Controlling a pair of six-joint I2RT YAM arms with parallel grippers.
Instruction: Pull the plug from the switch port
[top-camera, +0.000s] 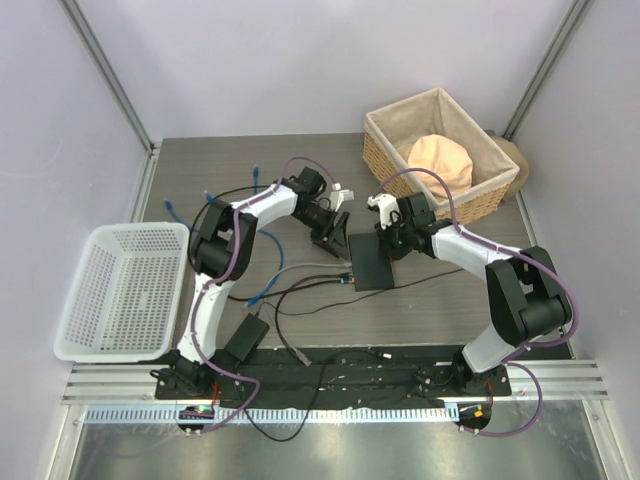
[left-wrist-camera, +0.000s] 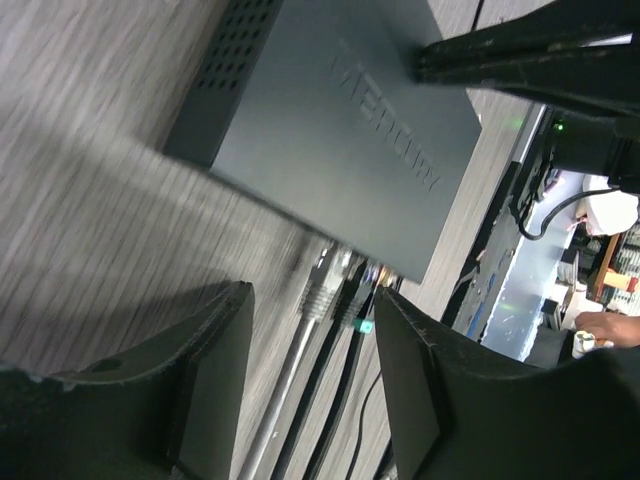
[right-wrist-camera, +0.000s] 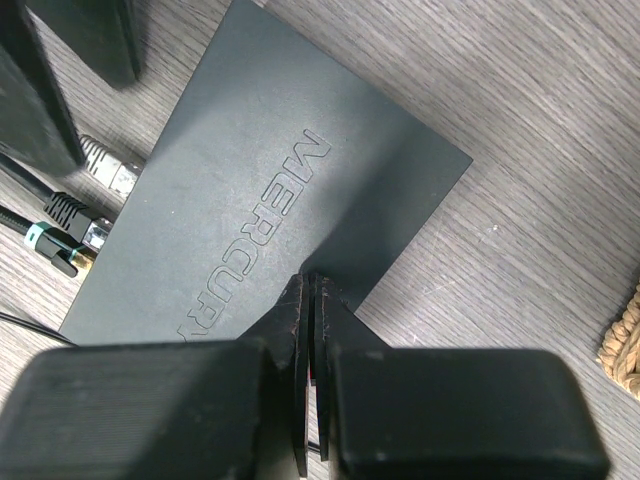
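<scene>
Top view, left to right: white perforated plastic basket (top-camera: 120, 290) at the left edge, not involved. Left gripper (top-camera: 338, 243) is centre-left. Flat dark-grey rectangular switch (top-camera: 372, 262) lies mid-frame on the grey wood-grain table (top-camera: 440, 310). Right gripper (top-camera: 388, 243) is over the switch's upper part, and a woven wicker basket (top-camera: 440, 150) sits upper right.

Step in hand, my read: lining up on a plug at the port edge.

Left wrist view, lower centre: a light-grey cable plug (left-wrist-camera: 322, 285) is seated in the switch edge. A black plug with teal band (left-wrist-camera: 356, 312) sits just beside it on the right. Cannot tell for sure which is the target; the grey one sits nearest the middle of the gap.

To do it well:
- Centre on one plug only.
- Pinch the plug body, not the cable.
- Squeeze the latch tab if reachable (tab not visible).
- Pull straight out along the cable line, no twisting.
- The right arm should pin the box hard so it doesn't slide.

Left jaws: spread partway, one either side of the plugs, touching nothing, holding nothing.

Right wrist view: right jaws pressed together and empty. The tips rest on the switch's top face near its middle, which looks like a hold-down.
</scene>
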